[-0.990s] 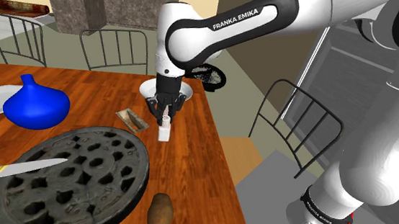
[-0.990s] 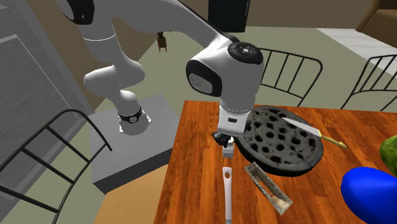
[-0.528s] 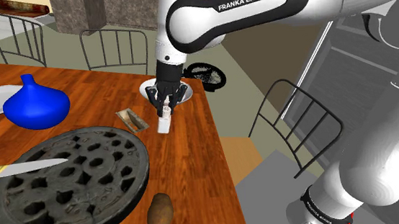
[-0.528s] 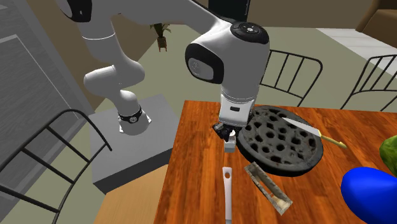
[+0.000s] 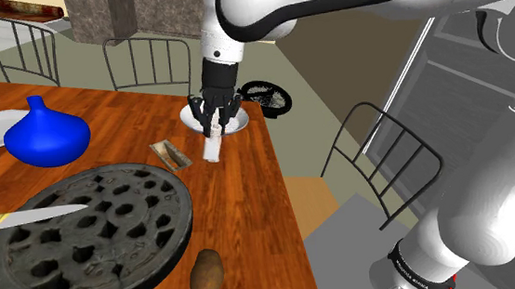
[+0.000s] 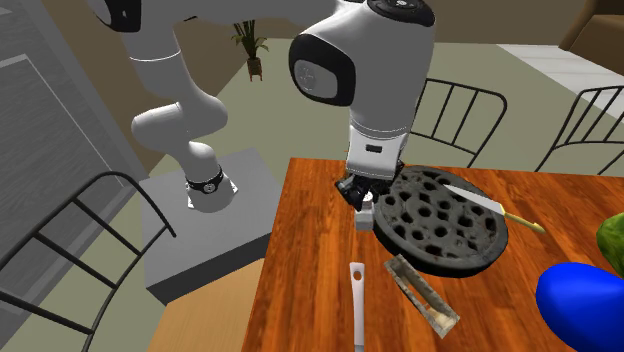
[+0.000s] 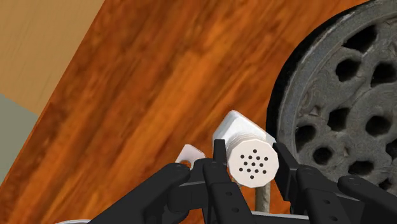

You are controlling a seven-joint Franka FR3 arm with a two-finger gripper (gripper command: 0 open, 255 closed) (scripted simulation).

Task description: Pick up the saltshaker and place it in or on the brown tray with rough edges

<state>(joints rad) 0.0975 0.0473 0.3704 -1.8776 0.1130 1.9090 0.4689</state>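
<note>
- Saltshaker [image 5: 212,149] first: where is it sitting right now?
- It is hanging in the black gripper [image 5: 214,129], low over the wooden table [image 5: 252,223] and close to the rim of the big dark perforated disc [image 5: 89,230]. I am judging that it is riding clear of the wood, though the gap is hard to read.
- So the claw is actually gripping it?
- Yes. In the wrist view the two fingers [image 7: 220,160] are pinching the white shaker from opposite sides, just under its dotted cap. The cap is facing the camera and the body is pointing down, roughly upright.
- How is it going to handle?
- I am expecting light and rigid: a small hard body with no give. Its surface is looking smooth, so it could be slipping or swinging under a pinch this near the top. A hold closer to the middle of the body would be steadier, but this one is looking centred between the pads.
- And the target?
- The brown tray [image 5: 170,154] is lying near the shaker, on the shoulder view's left of it, beside the disc. It is looking narrow and shallow, with ragged rims.
- What is worrying you?
- A tall shaker on so narrow a tray could be tipping over. I am thinking a slow descent, with the fingers letting go only once the base is resting flat.
</note>
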